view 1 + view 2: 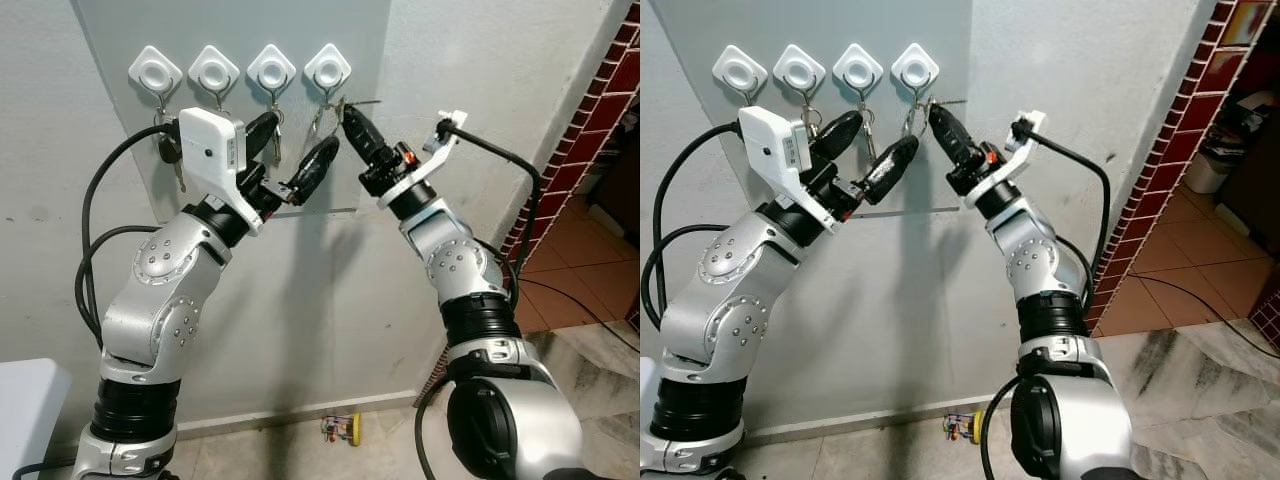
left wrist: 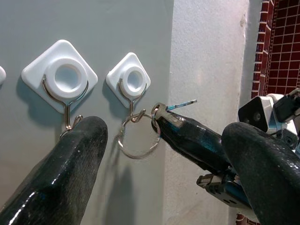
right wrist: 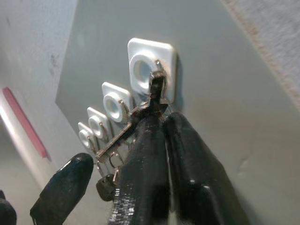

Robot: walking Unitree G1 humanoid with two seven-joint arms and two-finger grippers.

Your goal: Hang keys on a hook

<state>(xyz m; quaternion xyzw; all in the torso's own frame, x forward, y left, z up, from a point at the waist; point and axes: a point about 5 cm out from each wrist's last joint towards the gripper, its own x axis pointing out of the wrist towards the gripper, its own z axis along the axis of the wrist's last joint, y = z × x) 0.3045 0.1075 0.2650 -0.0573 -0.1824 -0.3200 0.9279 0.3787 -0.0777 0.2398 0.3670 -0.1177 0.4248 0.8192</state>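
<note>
Keys [image 1: 335, 112] sit pinched at the tip of the right gripper [image 1: 347, 118], whose two black fingers are pressed together on the metal, right at the rightmost hook [image 1: 327, 68] of a row of four. From the left wrist view a thin silver key ring [image 2: 137, 139] hangs at that hook's wire loop, touching the gripper's tip on its right side, while a slim key blade [image 2: 182, 104] pokes out to the right toward the bare wall. In the right wrist view the clamped metal lies just in front of the hook's white base; whether the ring is fully over the wire cannot be told.

The left gripper [image 1: 290, 152] is raised just left of the keys, its fingers spread wide and holding nothing, one finger near the third hook [image 1: 271, 70] and the other below the ring.

Each hook has a glossy white diamond-shaped plastic base with a round dished centre and a curved wire hanging from it. They are fixed to a smooth grey panel [image 1: 120, 120], set on a rougher white plastered wall [image 1: 500, 70]. Another bunch of keys [image 1: 170, 152] hangs under the leftmost hook [image 1: 155, 70]. The grippers' fingers are shiny, rounded and black. Red brick tiling [image 1: 590, 130] runs along the far right, and a small colourful object [image 1: 343, 428] lies on the floor below.
</note>
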